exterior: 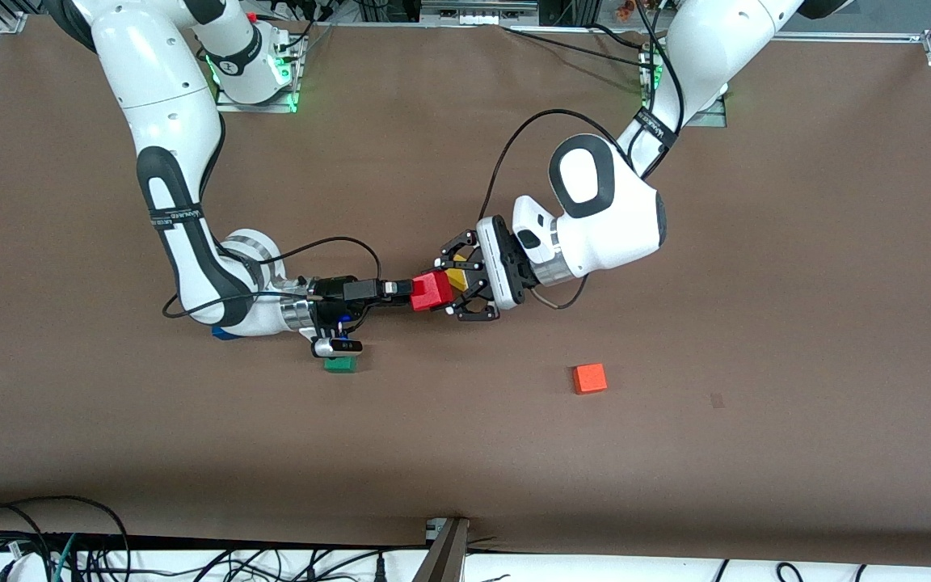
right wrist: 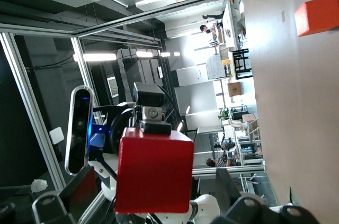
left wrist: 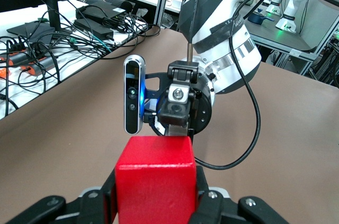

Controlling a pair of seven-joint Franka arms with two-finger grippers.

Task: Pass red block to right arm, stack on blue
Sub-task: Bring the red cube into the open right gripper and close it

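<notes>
The left pincer (exterior: 449,288) is clamped on the red block (exterior: 431,291), one finger on each of two opposite faces. It holds the cube out sideways in the air over the middle of the tabletop (exterior: 465,453), which leaves the other faces bare for a second grip.

The right pincer (exterior: 405,288) comes at the block head-on from the right arm's end, tip to tip with the left one. In the right wrist view its fingers (right wrist: 85,187) stand wide on either side of the cube, clear of it. That looks like the handover just before the taking grip: the left arm would be wrong to let go until the right has closed.

A bit of yellow shows by the left pincer; what it is I cannot tell.

The blue cube (exterior: 223,333) sits on the tabletop, mostly hidden under the left arm's wrist, so the receiving arm has a long way to carry the red one. A green cube (exterior: 340,365) lies near it, nearer the front camera. An orange cube (exterior: 589,377) lies well apart, toward the right arm's end.
</notes>
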